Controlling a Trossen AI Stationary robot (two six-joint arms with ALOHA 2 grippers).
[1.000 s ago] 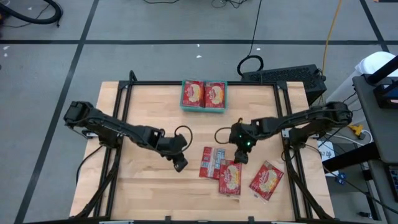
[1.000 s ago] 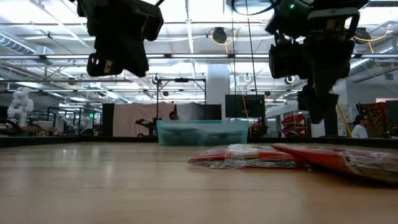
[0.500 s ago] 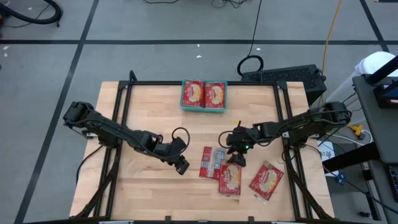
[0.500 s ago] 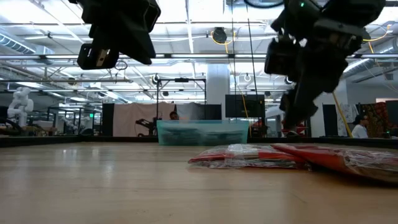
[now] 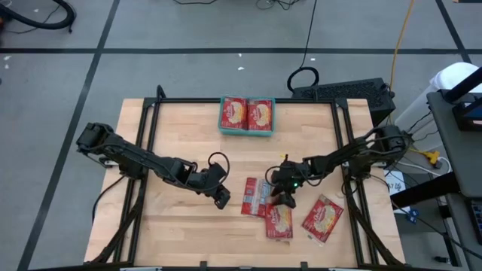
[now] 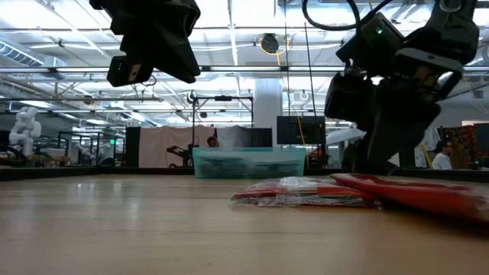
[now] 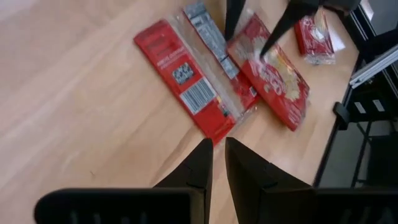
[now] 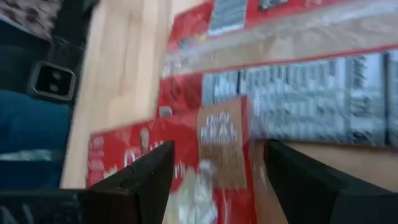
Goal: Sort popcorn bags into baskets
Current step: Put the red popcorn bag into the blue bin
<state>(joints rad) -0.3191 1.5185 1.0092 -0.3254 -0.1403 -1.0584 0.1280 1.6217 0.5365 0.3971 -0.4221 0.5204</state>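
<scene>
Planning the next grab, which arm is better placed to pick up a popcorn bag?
Right. Its open end effector is down over the face-up popcorn bag, fingers straddling it in the right wrist view. The left end effector, nearly shut, hangs beside the pile.

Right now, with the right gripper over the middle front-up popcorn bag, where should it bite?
Probably its upper short edge. The bag lies flat, partly overlapping the back-up bag, so come straight down with the right gripper, whose open fingers already straddle that end, pinching across the thin edge.
</scene>
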